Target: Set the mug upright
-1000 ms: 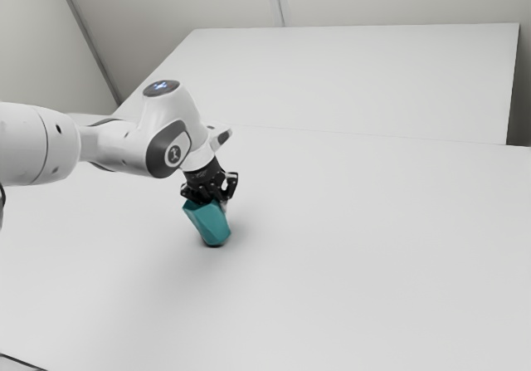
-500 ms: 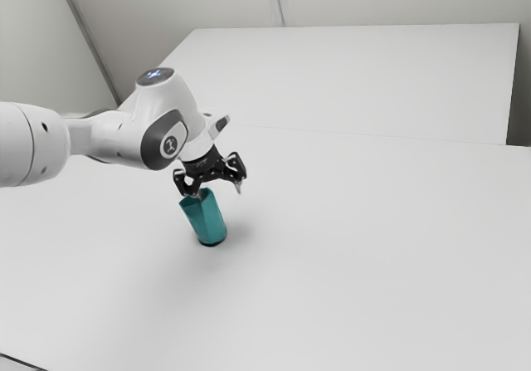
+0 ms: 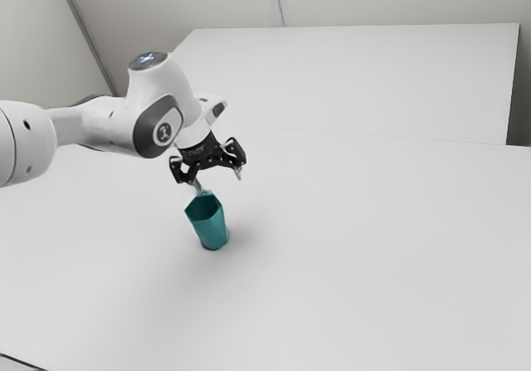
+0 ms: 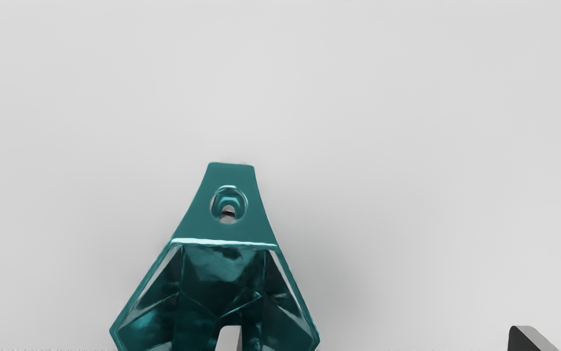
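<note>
Currently, one teal mug [image 3: 213, 231], base down on the pale surface [image 3: 357, 255], mouth upward. Just above, one black tool [image 3: 219, 183], fingers wide apart; one fingertip [image 4: 229, 340] over the mouth, the other beyond the rim.
</note>
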`<action>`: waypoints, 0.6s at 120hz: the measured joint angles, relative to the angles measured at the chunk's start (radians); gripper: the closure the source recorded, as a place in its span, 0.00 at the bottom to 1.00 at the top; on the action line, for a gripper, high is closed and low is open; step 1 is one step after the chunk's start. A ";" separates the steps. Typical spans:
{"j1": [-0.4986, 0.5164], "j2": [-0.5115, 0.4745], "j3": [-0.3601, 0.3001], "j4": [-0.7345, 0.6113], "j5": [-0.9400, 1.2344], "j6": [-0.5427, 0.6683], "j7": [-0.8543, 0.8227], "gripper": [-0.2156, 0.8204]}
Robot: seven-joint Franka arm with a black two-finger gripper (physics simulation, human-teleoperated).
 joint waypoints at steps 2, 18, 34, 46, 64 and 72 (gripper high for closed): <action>-0.001 -0.002 0.000 0.007 0.000 -0.007 0.000 0.21; -0.010 -0.012 0.001 0.040 0.000 -0.051 0.007 0.21; -0.019 -0.010 0.002 0.071 0.000 -0.088 0.030 0.21; -0.026 -0.008 0.003 0.118 0.014 -0.130 0.059 0.21; -0.033 -0.009 0.003 0.218 0.049 -0.216 0.101 0.21; -0.036 -0.011 0.002 0.258 0.060 -0.252 0.117 0.21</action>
